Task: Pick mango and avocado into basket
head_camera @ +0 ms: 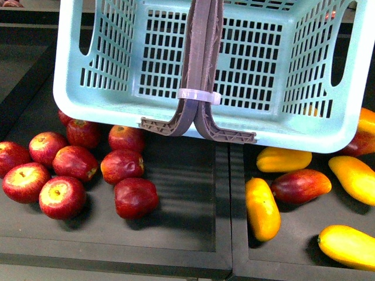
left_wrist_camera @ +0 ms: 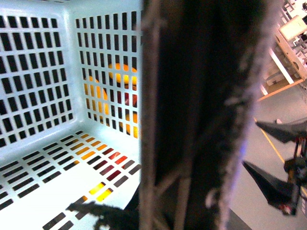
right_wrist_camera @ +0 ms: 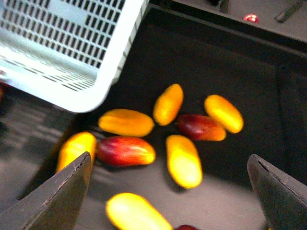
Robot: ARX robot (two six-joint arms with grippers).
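Front view: teal basket (head_camera: 99, 104) raised and tilted over the dark worktop (head_camera: 176, 222), brown-grey handles (head_camera: 202, 52) bound together by a white tie (head_camera: 199, 95). Probably empty so far. Red apples (head_camera: 75, 162) to the left, best ignored. To the right, yellow mangoes (head_camera: 283, 159) mixed with a red-and-yellow fruit (head_camera: 300, 185). No avocado in sight.

Left wrist view: pressed close to the handles (left_wrist_camera: 206, 115), dark and blurred across the frame. Impossible to tell whether the left fingers are clenched on them, though likely, given the basket off the worktop. Best to hold it level and steady for the drop. Nothing on the slotted floor; only yellow and red fruit glimpsed through the slots.

Right wrist view: right fingers (right_wrist_camera: 57, 191) spread wide, grasping nothing, poised above the fruit. Go for the all-yellow mango (right_wrist_camera: 183, 160) lying between them, not its red neighbour (right_wrist_camera: 125, 151) near by. Descend straight, close across the narrow width, squeeze gently. Smooth, oblong, bright yellow shading to orange at the edges; likely slippery.
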